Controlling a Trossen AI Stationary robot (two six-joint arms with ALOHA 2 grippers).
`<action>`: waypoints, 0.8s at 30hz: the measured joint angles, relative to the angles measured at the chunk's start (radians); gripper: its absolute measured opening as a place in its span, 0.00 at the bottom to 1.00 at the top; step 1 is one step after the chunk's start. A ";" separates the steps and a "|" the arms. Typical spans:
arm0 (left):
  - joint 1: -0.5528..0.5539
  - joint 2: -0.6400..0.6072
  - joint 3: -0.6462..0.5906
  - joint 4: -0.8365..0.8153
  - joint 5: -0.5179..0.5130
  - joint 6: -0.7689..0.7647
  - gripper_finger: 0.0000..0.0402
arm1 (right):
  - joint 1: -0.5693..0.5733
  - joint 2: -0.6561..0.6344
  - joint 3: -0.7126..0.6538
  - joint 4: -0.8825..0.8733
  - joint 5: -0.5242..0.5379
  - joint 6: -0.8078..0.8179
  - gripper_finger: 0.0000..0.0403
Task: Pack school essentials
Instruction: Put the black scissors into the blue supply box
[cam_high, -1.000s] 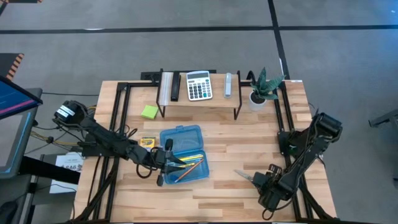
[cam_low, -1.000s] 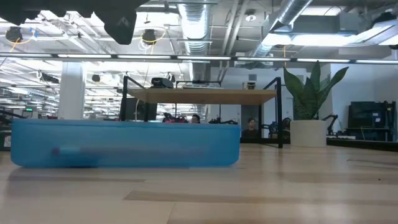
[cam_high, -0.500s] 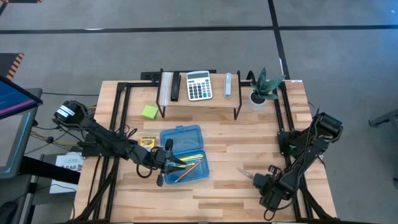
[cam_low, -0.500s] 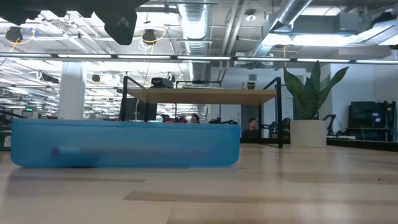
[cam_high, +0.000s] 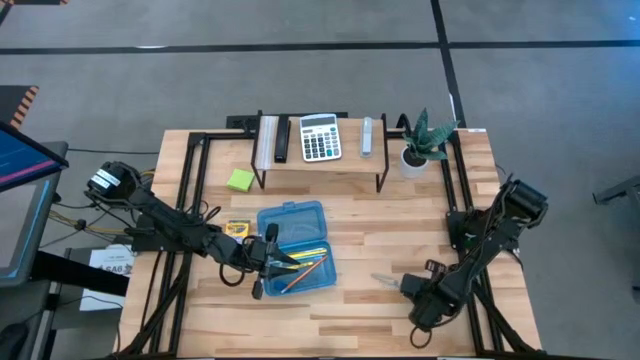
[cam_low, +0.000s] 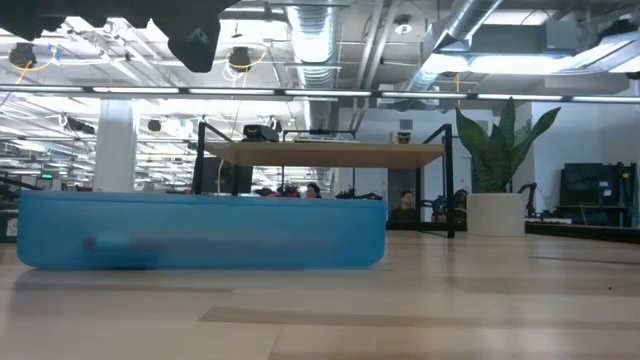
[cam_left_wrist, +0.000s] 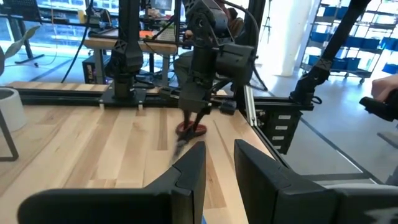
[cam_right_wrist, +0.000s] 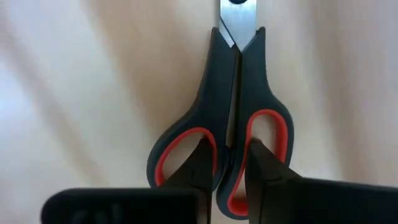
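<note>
The right tool (cam_high: 408, 288) sits low over the wooden surface (cam_high: 380, 225) near its front right part, and its two dark fingers (cam_right_wrist: 200, 163) are nearly closed, pinching the black middle bar between the two loops of the red-handled scissors (cam_right_wrist: 233, 121). In the right wrist view the scissors are shut, blades together, pointing away from the tool. From above the blades (cam_high: 385, 279) stick out toward the blue box; whether the scissors lie on the wood or are just clear of it is hard to tell.

The left tool (cam_high: 262, 262) hovers well above the left part of the open blue plastic box (cam_high: 298, 225), which stands at the middle of the surface. Its fingers (cam_left_wrist: 189, 171) are slightly apart with nothing between them. Inside the box lie yellow and orange pencils (cam_high: 305, 262) toward its front half.

A yellow-green crayon box (cam_high: 236, 228) lies just left of the blue box, and a lime-green sticky-note pad (cam_high: 240, 180) lies farther back on the left. On the raised shelf (cam_high: 320, 160) at the back rests a grey-white calculator (cam_high: 320, 138), and a small potted plant (cam_high: 418, 142) stands to the shelf's right.
</note>
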 joint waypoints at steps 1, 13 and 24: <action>0.000 0.000 0.000 0.000 0.000 0.000 0.17 | -0.004 0.002 0.011 -0.020 0.018 -0.008 0.12; 0.000 0.000 0.001 -0.004 -0.002 0.000 0.17 | -0.079 -0.002 0.060 -0.108 0.073 -0.082 0.02; 0.000 0.000 0.001 -0.007 -0.006 -0.004 0.17 | -0.124 -0.007 0.103 -0.142 0.094 -0.154 0.02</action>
